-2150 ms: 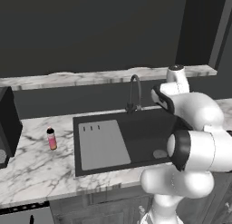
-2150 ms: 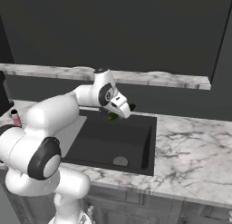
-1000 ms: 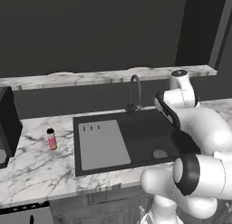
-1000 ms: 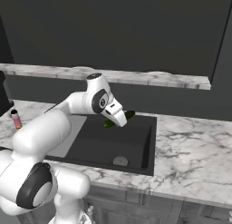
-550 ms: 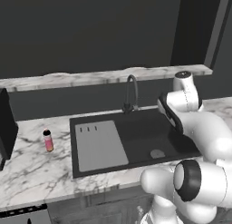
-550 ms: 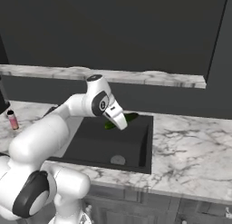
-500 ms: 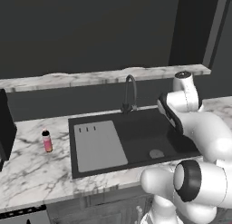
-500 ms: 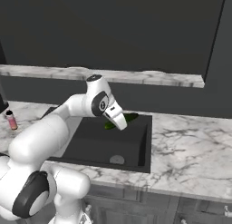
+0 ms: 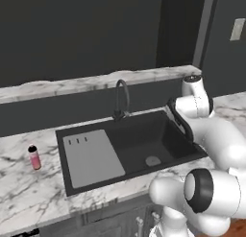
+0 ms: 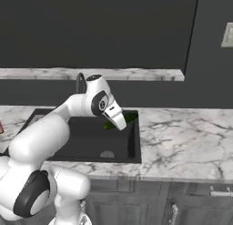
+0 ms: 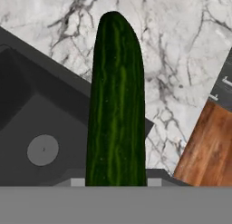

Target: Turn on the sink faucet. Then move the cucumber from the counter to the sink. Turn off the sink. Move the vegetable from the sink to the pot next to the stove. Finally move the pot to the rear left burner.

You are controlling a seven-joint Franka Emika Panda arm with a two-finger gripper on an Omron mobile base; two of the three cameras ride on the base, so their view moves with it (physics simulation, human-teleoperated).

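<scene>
My gripper [image 10: 119, 121] is shut on the dark green cucumber [image 10: 130, 115] and holds it in the air over the right rim of the black sink [image 10: 86, 140]. In the hand view the cucumber [image 11: 117, 105] stands long and straight up the middle, with the sink basin [image 11: 27, 105] and its round grey drain [image 11: 43, 149] to its left and the white marble counter [image 11: 181, 60] behind it. The fingertips show there on either side of the cucumber's base. The dark gooseneck sink faucet [image 9: 122, 97] rises behind the basin. The stove and pot are out of view.
A grey drainboard panel [image 9: 91, 157] covers the sink's left part. A small pink bottle [image 9: 34, 157] stands on the counter [image 9: 24, 193] to the left. A raised marble ledge [image 9: 96, 81] runs along the back. Wood floor [image 11: 208, 146] lies beyond the counter edge.
Both base views have slid sideways, so the sink and bottle sit further left in the pictures: the base has moved. My gripper still holds the cucumber by the sink's right rim.
</scene>
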